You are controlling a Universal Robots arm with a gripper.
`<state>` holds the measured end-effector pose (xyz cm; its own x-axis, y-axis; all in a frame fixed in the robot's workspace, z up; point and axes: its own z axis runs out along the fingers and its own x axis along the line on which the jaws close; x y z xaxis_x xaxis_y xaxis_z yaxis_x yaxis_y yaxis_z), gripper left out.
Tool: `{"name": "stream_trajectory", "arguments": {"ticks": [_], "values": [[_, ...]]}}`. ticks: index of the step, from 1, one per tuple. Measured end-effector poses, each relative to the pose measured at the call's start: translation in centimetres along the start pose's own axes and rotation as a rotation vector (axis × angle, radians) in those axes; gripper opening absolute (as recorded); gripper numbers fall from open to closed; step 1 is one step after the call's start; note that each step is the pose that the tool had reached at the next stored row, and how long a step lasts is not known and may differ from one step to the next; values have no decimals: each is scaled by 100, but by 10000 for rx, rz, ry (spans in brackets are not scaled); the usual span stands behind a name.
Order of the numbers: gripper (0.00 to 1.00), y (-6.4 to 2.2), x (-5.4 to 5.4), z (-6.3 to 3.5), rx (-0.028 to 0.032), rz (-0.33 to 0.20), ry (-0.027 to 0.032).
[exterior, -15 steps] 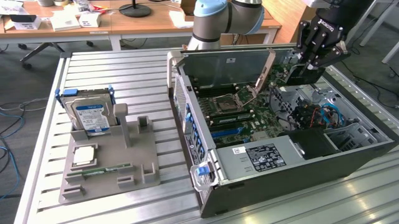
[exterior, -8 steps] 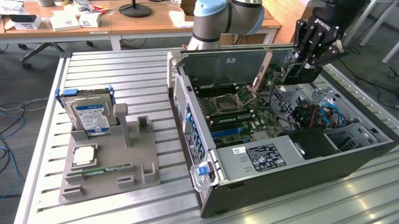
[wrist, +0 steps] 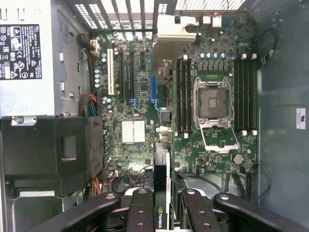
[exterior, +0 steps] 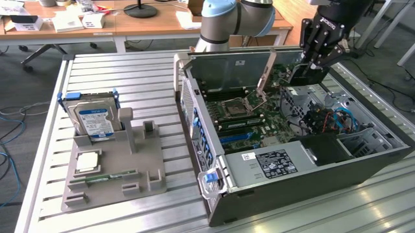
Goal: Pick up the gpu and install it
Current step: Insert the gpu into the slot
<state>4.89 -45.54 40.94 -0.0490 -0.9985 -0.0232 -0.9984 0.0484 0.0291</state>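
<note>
1. The gripper point(exterior: 311, 64) has its jaws narrowed onto the gpu point(wrist: 162, 186), gripping it by both faces. The card hangs edge-down over the motherboard point(wrist: 135, 113) inside the open computer case point(exterior: 298, 184), clear of the board.
2. Use the wrist view to line up. The card's edge runs parallel to the expansion slots and looks nearly in line with the blue slot point(wrist: 153, 79), though you probably need a small sideways correction.
3. Hold the card upright, because a tilt would likely jam the connector on one end of the slot.
4. The silver bracket end should meet the rear slot openings of the case; which end that is cannot be told from here.
5. Mind the black shroud point(wrist: 48, 154) and the loose cables point(wrist: 91, 104) beside the slots, as either could snag the cooler.
6. Descend slowly and straight, and press evenly along the top edge rather than at one corner.
</note>
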Motion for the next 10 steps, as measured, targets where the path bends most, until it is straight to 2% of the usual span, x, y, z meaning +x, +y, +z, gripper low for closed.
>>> {"name": "stream_trajectory", "arguments": {"ticks": [10], "values": [[27,108,-121,6,33,-1,5]]}}
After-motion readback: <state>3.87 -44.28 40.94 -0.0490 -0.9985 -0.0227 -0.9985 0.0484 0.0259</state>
